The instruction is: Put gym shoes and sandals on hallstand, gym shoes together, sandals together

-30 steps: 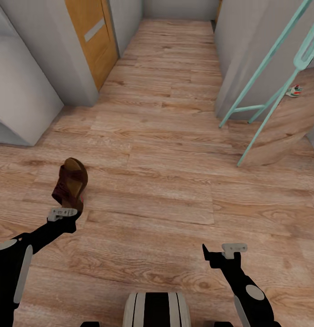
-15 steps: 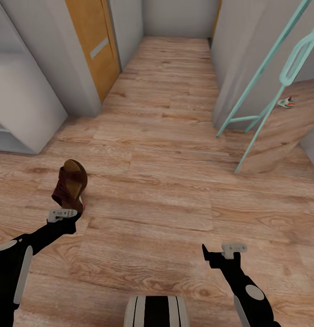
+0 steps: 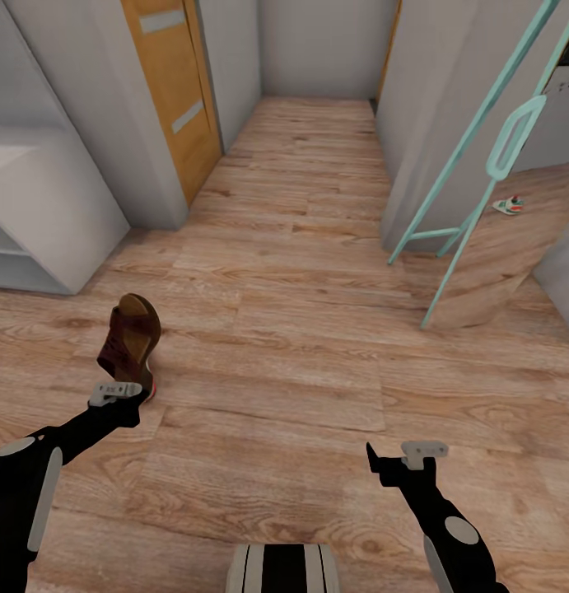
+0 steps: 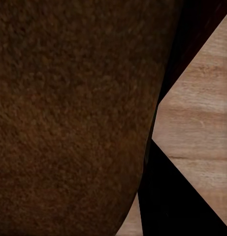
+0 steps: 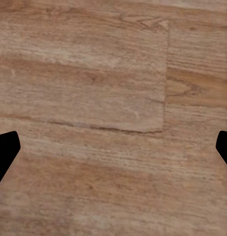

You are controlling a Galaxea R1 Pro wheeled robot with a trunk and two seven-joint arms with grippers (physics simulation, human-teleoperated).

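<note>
One dark brown sandal (image 3: 132, 339) with a tan footbed hangs just above the corridor floor (image 3: 300, 313), heel end up, with my left gripper (image 3: 126, 390) shut on its lower end. Its brown leather (image 4: 69, 118) sits right against the left wrist camera, between black fingers (image 4: 177, 201). My right gripper (image 3: 397, 463) stands open and empty over bare planks, its fingertips (image 5: 5, 147) wide apart. One white gym shoe (image 3: 508, 205) with green and red accents shows as a reflection in the teal-framed mirror. A gym shoe's red and white edge peeks out from behind the sandal.
At the left edge is a light-grey unit (image 3: 53, 206) with an open shelf level; I cannot tell whether it is the hallstand. A teal metal frame (image 3: 473, 165) leans at the right wall corner. An orange door (image 3: 177, 91) lines the corridor ahead.
The whole head view has shifted, showing more of the corridor's far end: the camera moved. The sandal stays in my left gripper; the right arm holds its pose.
</note>
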